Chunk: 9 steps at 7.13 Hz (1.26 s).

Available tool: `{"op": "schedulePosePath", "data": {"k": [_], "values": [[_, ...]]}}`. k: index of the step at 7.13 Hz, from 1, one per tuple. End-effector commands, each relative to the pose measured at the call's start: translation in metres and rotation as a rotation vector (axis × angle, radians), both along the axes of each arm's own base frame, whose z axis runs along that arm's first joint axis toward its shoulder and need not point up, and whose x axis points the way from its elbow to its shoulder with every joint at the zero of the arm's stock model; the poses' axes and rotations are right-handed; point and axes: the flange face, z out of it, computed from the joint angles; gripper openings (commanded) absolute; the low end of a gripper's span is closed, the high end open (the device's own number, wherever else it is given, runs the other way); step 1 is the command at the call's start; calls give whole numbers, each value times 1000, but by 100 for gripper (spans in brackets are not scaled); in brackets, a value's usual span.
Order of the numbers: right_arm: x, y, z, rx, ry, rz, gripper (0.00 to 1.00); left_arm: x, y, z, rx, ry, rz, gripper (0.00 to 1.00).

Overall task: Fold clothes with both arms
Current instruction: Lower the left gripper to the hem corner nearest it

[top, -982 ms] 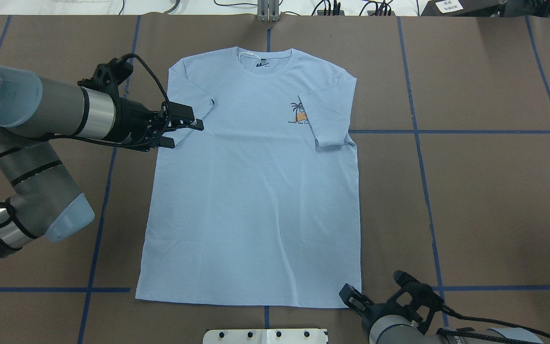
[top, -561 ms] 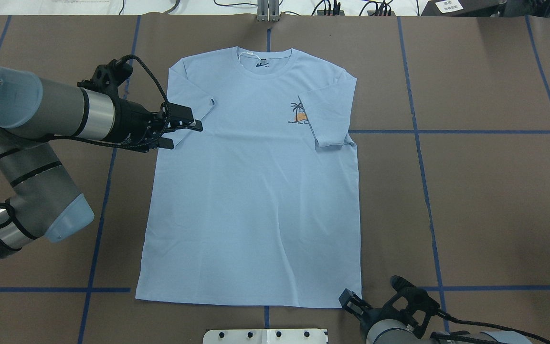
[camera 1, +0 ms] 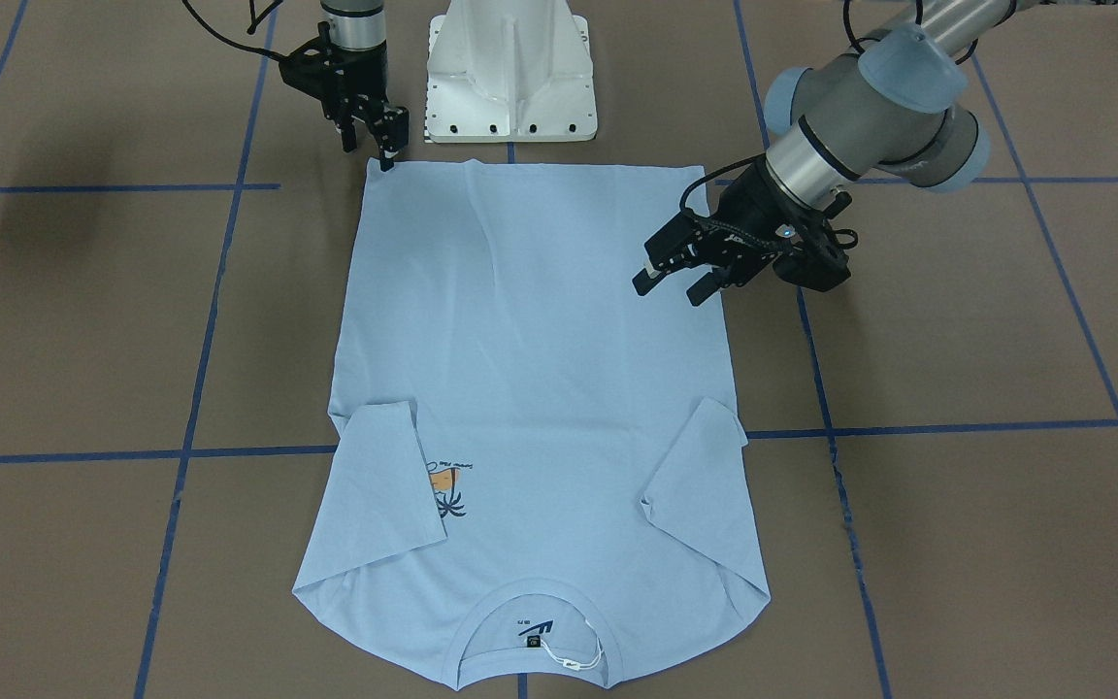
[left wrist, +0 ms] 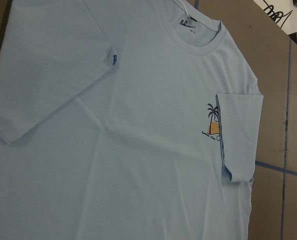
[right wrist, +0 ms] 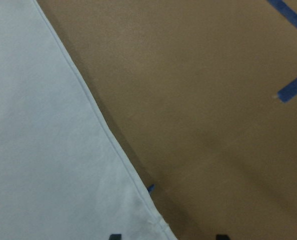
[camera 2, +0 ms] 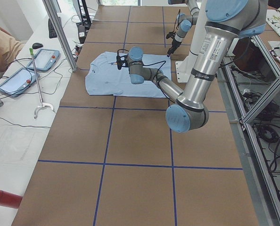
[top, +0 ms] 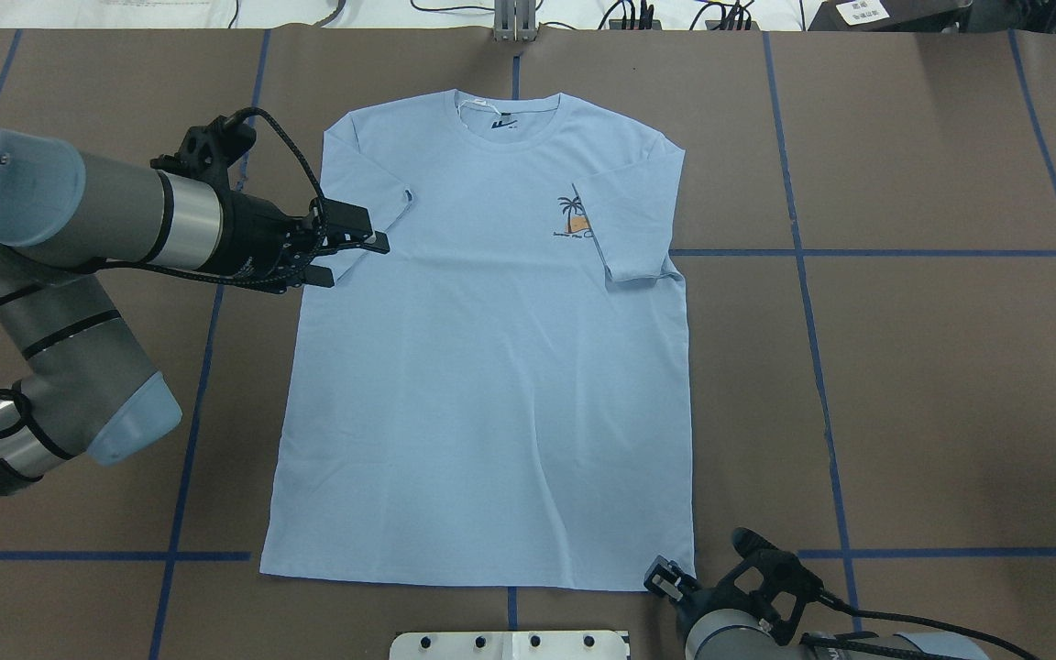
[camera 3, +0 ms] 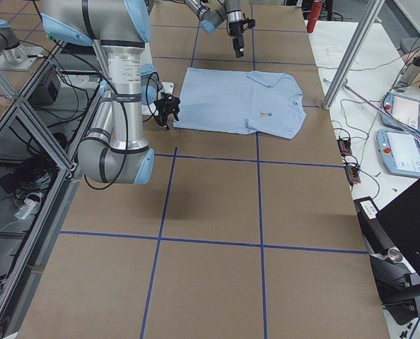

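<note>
**Front-facing view.** The light blue T-shirt (camera 1: pixel 530 320) lies flat and face up on the brown worktop (camera 1: pixel 957 330). Its collar is toward the camera and its hem toward the white pedestal (camera 1: pixel 510 68). Both sleeves are folded inward onto the body, and one partly covers the chest print (camera 1: pixel 449 485). The left tool (camera 1: pixel 668 289) hangs over the shirt's side edge with its fingers apart and nothing between them. The right tool (camera 1: pixel 386 150) points down at a hem corner. Its fingers are partly open.

**Overhead view.** The left tool sits just beside the cuff of the folded sleeve on that side, spread and empty. Contact with the cloth cannot be judged. The right tool is at the near hem corner on the opposite side.

**Side views.** The shirt lies between the near arm and the far arm. Detail is too small to judge either tool.

**Left wrist view.** This view shows the upper half of the shirt. The dark neck label (left wrist: pixel 188 25) shows inside the collar.

**Right wrist view.** The hem corner lies between two dark fingertips (right wrist: pixel 115 236) at the bottom edge of the view. They stand apart with nothing clamped.
</note>
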Motion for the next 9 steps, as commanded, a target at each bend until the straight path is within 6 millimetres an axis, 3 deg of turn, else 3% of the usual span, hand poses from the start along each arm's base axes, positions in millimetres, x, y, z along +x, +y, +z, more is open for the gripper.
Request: {"op": "schedulePosePath", "data": {"k": [1, 2, 5, 7, 8, 9], "values": [[-1, -4, -4, 1, -7, 8, 57, 0, 0, 0, 1, 0, 0, 95], [-1, -6, -3, 1, -6, 12, 54, 0, 0, 2, -1, -3, 0, 95], [0, -9, -5, 1, -8, 16, 0, 0, 0, 1, 1, -2, -1, 95], [0, -8, -6, -1, -12, 15, 0, -5, 4, -3, -6, 11, -5, 95], [-2, -11, -19, -3, -36, 21, 0, -9, 7, -3, -63, 29, -30, 95], [5, -12, -29, -4, -60, 21, 0, -17, 45, 9, -151, 46, -28, 98]]}}
